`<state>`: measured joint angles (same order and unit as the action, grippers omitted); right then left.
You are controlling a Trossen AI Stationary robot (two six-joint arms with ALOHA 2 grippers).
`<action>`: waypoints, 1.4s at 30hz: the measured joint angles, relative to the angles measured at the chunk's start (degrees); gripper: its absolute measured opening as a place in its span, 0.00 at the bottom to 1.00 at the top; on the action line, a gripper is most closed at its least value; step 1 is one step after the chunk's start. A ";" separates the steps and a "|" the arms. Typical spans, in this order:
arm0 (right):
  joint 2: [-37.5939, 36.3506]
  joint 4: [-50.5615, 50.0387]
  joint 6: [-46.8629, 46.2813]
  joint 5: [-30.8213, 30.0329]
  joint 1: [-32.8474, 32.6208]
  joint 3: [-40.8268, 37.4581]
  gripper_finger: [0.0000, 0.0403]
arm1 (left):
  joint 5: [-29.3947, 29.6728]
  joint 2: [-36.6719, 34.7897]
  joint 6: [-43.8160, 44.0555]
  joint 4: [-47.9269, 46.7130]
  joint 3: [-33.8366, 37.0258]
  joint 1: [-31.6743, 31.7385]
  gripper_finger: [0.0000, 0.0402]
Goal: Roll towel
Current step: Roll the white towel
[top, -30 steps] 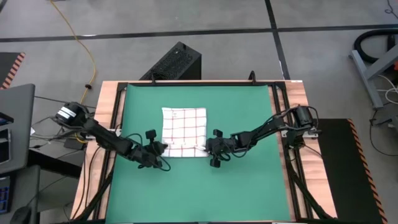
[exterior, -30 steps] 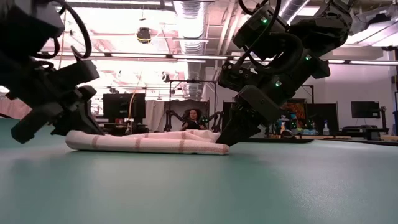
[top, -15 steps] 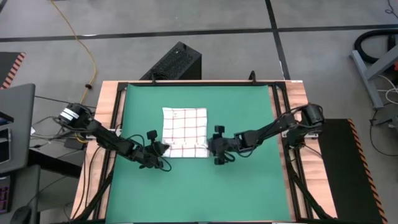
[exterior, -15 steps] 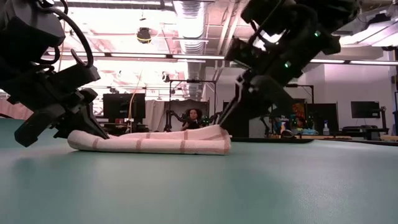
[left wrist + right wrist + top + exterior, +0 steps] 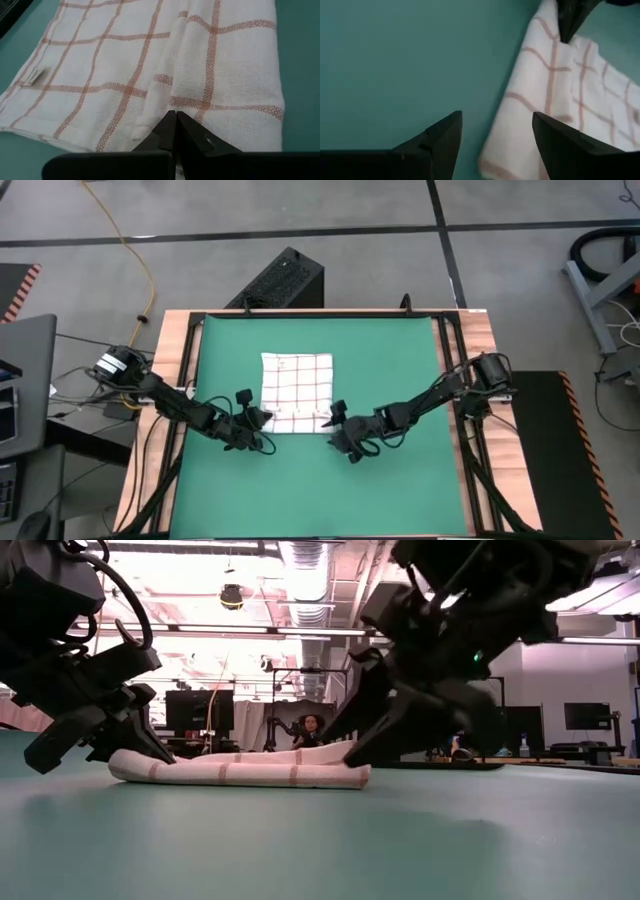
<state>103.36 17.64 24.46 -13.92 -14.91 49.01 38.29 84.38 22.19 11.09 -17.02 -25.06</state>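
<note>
The white towel (image 5: 296, 390) with thin red checks lies on the green mat (image 5: 400, 360). Its near edge is rolled into a low roll (image 5: 240, 772) that rests on the mat. My left gripper (image 5: 262, 418) is shut at the roll's left end (image 5: 150, 753). My right gripper (image 5: 335, 430) stands open just off the towel's near right corner (image 5: 520, 135), which shows between its spread fingers without touching them. In the low view the right fingers (image 5: 352, 730) hang over the roll's right end. My left gripper pinches the rolled near edge of the towel at a crease (image 5: 172, 102) near its left end, between the two fingertips. The fingers slant down from the table's near left. I cannot tell how many layers they hold. The roll lies on the mat.
Bare mat lies near of the towel (image 5: 300, 490) and to its right. A wooden frame (image 5: 170, 380) borders the mat. A black box (image 5: 280, 280) sits on the floor past the far edge. A person (image 5: 312, 730) sits in the room behind.
My right gripper has opened and let go of the roll's right end, turned about its own line, and drawn back toward the table's near edge, rising a little. The roll's right end now lies free on the mat. The left gripper has kept still.
</note>
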 joint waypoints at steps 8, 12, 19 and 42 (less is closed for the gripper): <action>2.95 0.46 1.10 -0.31 2.76 0.00 0.66 | -0.16 0.02 0.10 -0.23 0.04 0.00 0.00; 5.44 2.00 0.93 -0.12 3.99 0.17 0.66 | -0.27 0.02 -0.02 -0.56 0.03 0.00 0.00; 10.73 2.34 -2.01 0.14 5.61 0.39 0.66 | -0.52 0.00 0.63 -1.52 0.00 0.00 0.00; 11.60 -0.35 -17.09 -1.85 7.71 0.46 0.22 | -0.82 0.02 0.55 -1.44 0.07 0.00 0.00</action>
<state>114.96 17.29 7.36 -15.77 -7.20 49.47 37.46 84.40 22.74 9.65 -16.95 -25.06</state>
